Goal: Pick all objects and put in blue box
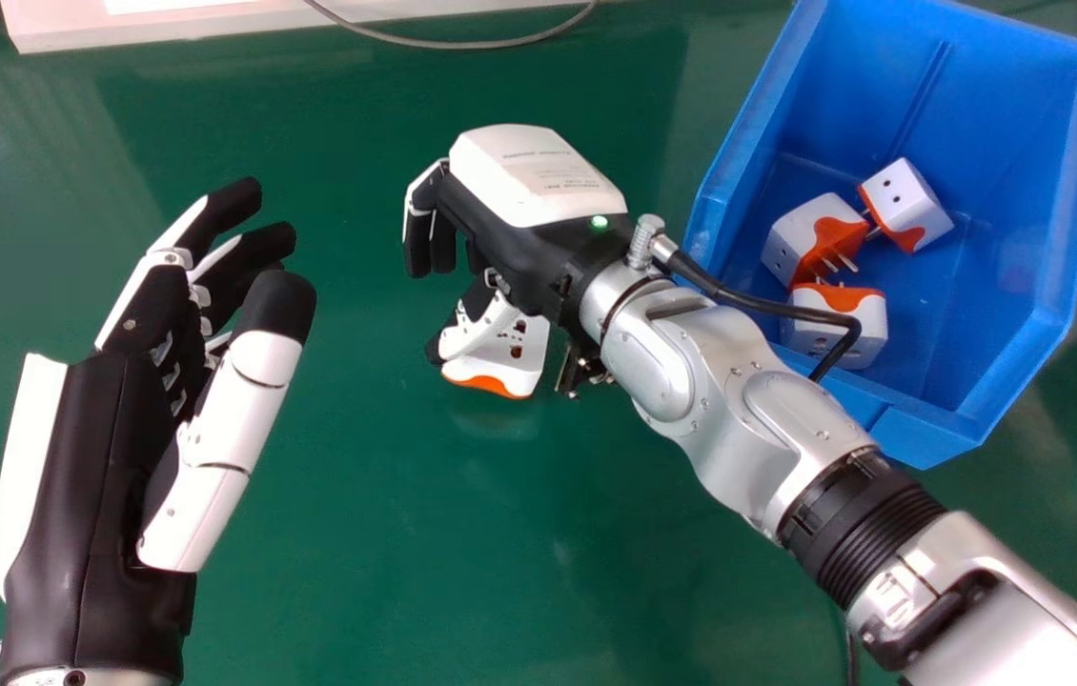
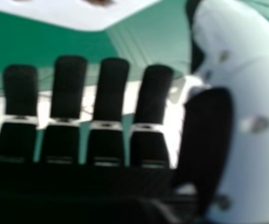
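Pick step is in progress: the right hand (image 1: 529,214) is holding a white-and-orange adapter (image 1: 521,354), which is lifted off the tabletop (image 1: 357,543). Three more adapters (image 1: 810,243) are already lying in the blue box (image 1: 939,105), so I'm calling this one the fourth.

Fingers (image 1: 417,238) are closed, bending around the adapter. Thumb (image 1: 479,333) is overlapping the adapter in the head view; can't tell whether it's touching. Grasp is made, as I read it.

Next move is calling for checking the hold, lifting clear of the box rim, then releasing inside.

Pose: the right forearm (image 1: 1025,624) is coming in diagonally from the lower right, wrist near the box, back of the hand facing up. Left hand (image 1: 100,457) is idling at the head view's left, fingers relaxed.
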`<move>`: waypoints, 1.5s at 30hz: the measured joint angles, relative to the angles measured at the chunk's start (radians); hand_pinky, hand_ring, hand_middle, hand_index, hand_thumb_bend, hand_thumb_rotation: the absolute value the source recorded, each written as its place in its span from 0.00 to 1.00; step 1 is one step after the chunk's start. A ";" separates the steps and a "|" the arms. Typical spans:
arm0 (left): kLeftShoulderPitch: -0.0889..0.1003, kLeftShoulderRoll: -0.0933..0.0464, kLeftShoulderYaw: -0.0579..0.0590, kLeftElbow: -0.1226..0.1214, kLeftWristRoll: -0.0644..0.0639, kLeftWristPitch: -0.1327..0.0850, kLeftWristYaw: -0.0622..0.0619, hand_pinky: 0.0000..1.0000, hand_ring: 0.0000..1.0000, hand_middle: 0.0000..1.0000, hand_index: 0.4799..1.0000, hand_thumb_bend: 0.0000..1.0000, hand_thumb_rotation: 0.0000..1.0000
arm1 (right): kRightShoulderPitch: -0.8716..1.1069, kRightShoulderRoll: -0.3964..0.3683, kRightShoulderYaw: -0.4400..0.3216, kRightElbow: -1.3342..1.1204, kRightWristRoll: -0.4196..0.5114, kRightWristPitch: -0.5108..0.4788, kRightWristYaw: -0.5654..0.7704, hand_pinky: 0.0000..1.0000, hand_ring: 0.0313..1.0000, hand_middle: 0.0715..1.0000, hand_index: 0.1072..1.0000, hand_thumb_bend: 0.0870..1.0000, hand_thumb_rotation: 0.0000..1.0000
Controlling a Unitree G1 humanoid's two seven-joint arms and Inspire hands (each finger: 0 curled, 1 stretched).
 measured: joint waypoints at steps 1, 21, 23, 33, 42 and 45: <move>-0.001 0.000 0.001 0.001 -0.001 0.001 0.000 0.76 0.84 0.84 0.74 0.76 0.83 | 0.007 0.001 -0.006 -0.001 0.009 0.002 0.001 0.36 0.42 0.48 0.41 0.45 0.00; -0.001 -0.001 0.002 0.000 -0.017 0.012 -0.001 0.77 0.84 0.84 0.74 0.78 0.83 | 0.043 0.003 -0.058 -0.041 0.102 0.106 0.117 0.36 0.44 0.52 0.46 0.44 0.00; -0.003 -0.001 0.003 0.000 -0.017 0.013 -0.001 0.77 0.84 0.84 0.74 0.77 0.83 | 0.043 0.000 -0.059 -0.041 0.109 0.109 0.128 0.37 0.48 0.56 0.50 0.43 0.00; -0.010 -0.001 0.004 0.000 -0.017 0.019 -0.002 0.77 0.84 0.84 0.74 0.77 0.83 | 0.073 -0.024 -0.037 -0.052 0.071 0.135 0.101 0.77 0.87 0.90 0.87 0.63 0.13; -0.023 0.000 0.003 0.001 -0.016 0.020 -0.002 0.77 0.84 0.84 0.74 0.77 0.83 | 0.095 -0.030 -0.023 -0.051 0.039 0.151 0.064 0.95 0.99 0.99 0.99 0.76 0.33; -0.026 0.000 0.006 0.005 -0.018 0.020 -0.004 0.77 0.84 0.84 0.74 0.77 0.83 | 0.095 -0.024 -0.024 -0.050 0.039 0.153 0.062 0.96 0.99 0.99 0.99 0.77 0.34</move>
